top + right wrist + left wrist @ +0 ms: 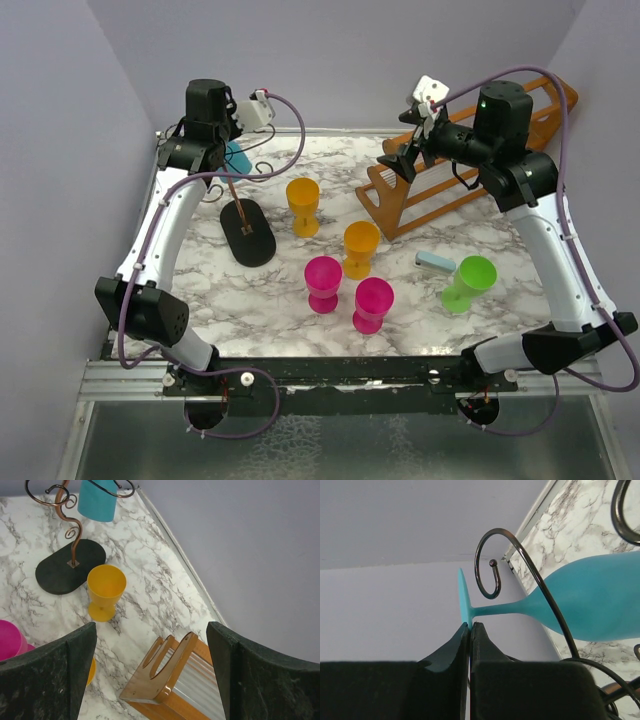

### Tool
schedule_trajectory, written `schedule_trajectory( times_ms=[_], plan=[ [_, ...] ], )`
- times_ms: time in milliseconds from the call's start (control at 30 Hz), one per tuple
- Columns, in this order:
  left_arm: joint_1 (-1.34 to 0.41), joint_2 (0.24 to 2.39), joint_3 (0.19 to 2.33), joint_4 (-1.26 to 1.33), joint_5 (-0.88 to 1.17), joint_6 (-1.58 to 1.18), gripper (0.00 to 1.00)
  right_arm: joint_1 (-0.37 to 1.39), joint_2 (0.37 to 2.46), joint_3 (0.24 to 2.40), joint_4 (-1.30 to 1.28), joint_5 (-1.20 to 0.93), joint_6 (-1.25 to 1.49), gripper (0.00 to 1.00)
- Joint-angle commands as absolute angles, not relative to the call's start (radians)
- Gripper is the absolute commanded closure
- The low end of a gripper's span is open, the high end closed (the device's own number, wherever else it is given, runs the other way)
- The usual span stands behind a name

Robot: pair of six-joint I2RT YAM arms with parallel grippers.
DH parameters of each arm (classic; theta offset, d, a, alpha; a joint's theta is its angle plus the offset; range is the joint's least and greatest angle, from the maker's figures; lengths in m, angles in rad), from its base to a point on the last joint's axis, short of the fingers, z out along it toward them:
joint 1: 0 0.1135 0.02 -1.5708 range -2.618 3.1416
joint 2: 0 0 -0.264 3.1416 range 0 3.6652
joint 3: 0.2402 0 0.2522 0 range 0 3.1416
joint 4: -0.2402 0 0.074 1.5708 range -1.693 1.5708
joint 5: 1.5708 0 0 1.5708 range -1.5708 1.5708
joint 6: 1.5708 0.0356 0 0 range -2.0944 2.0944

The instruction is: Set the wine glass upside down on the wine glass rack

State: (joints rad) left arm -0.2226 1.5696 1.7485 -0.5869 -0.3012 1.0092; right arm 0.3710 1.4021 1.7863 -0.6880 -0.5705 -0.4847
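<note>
The teal wine glass (590, 605) lies sideways in the left wrist view, its stem running through a curled hook arm of the dark wire wine glass rack (495, 529). My left gripper (470, 625) is shut on the edge of the glass's foot. From above, the glass (238, 157) sits at the rack's top, above the black oval base (250, 235), with my left gripper (232, 150) beside it. In the right wrist view the glass (97, 500) hangs bowl-down among the hooks over the base (70, 567). My right gripper (405, 160) is open and empty, hovering (150, 627) over the wooden rack.
An orange-brown wooden slatted rack (440, 190) stands at the back right. Two yellow glasses (303, 205) (361, 247), two pink glasses (323, 283) (372, 304) and a green glass (468, 283) stand mid-table. A small light-blue piece (436, 262) lies beside the green glass.
</note>
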Motion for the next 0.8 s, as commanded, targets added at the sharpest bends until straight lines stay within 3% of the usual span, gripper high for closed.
schedule_trajectory(
  times_ms=[0, 767],
  plan=[
    [-0.236, 1.531, 1.805, -0.627, -0.232, 0.997, 1.0, 0.359, 1.369, 1.774, -0.664, -0.603, -0.486, 0.09],
    [-0.29, 1.586, 1.848, -0.568, -0.213, 1.005, 1.0, 0.321, 1.336, 1.742, -0.646, -0.641, -0.468, 0.07]
  ],
)
